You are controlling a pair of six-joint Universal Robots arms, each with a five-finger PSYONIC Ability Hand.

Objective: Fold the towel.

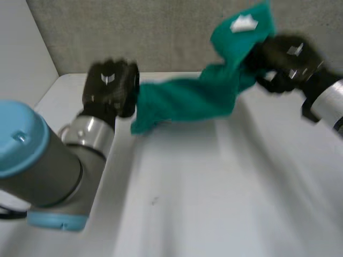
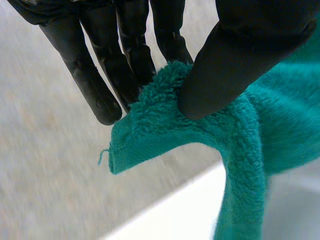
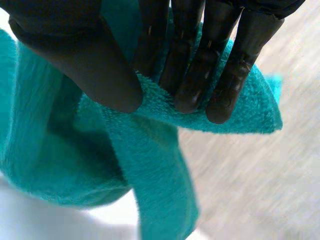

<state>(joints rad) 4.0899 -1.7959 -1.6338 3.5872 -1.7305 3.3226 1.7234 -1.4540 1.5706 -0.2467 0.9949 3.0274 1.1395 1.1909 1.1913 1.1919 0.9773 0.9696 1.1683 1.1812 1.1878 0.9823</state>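
1 teal towel point(image 1: 187, 99) (1 white tag point(image 1: 244, 23)): L robot hand point(image 1: 110, 85) pinches corner, R robot hand point(image 1: 286, 56) pinches other corner.

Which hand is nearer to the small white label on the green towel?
Right. The right hand pinches the green terry towel close beside the small white label; the left hand pinches the opposite end, far from it.
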